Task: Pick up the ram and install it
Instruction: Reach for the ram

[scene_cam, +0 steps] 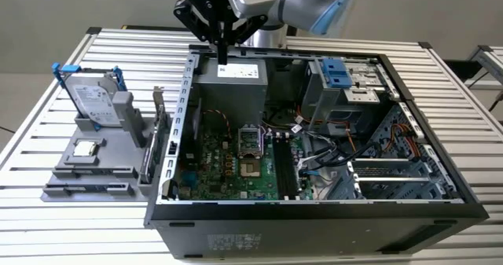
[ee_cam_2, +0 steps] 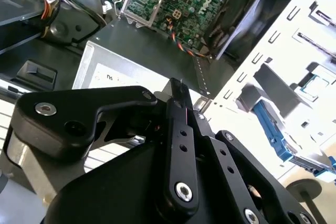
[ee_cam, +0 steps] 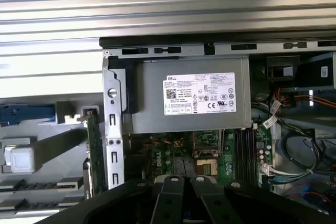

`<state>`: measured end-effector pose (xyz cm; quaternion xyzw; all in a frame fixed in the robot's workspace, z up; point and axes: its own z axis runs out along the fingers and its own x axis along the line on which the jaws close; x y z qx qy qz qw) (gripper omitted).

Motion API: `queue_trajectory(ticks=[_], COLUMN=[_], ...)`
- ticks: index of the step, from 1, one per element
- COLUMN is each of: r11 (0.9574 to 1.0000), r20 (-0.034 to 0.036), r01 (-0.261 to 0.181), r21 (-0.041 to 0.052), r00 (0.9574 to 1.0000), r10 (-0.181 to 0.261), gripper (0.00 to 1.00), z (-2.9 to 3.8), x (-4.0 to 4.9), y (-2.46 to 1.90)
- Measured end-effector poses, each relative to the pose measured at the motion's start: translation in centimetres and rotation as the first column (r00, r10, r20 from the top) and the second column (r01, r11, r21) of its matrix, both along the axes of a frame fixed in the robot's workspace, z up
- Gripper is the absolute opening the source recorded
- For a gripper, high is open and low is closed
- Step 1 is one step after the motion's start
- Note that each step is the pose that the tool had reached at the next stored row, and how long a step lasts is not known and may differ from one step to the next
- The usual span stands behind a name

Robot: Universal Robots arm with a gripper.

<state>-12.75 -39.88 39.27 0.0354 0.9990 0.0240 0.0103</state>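
Aluminium slats form the desk (scene_cam: 118,47), which carries an open case (scene_cam: 314,209) and, on the exterior view's left, a grey fixture (scene_cam: 67,172).

**End effector.** The end effector (scene_cam: 222,60) hangs above the rear of the case, over the power supply (scene_cam: 235,79). Its fingers are drawn together. Nothing can be seen between them in the exterior view or in either wrist view, so it is judged empty.

**Ram.** Two dark, narrow strips lie in the holders at the front of the fixture. The ram (scene_cam: 86,189) is judged to be the front strip, though this cannot be confirmed. That strip is well apart from the end effector. It lies in front of the hard drive (scene_cam: 90,103) and the processor (scene_cam: 85,150), and beside the upright card (scene_cam: 161,138).

**Target.** The memory slots (scene_cam: 284,171) run along the board beside the processor socket. In the first wrist view they show as parallel dark and light bars with no stick standing in them, as far as can be told.

**Status.**
- Pick-up: judged not done, because the end effector is neither over the fixture nor in contact with it.
- Installation: judged not done.
- Both steps of the task remain outstanding.
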Motion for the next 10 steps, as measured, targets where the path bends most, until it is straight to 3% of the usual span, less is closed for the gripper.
queue_trajectory(ticks=[10], r11=[1.0000], r20=[0.0001], r01=[0.000], r21=[0.0001], r00=[1.0000], r10=[0.000], gripper=[0.00], z=[0.00], x=[-1.00], y=[0.00])
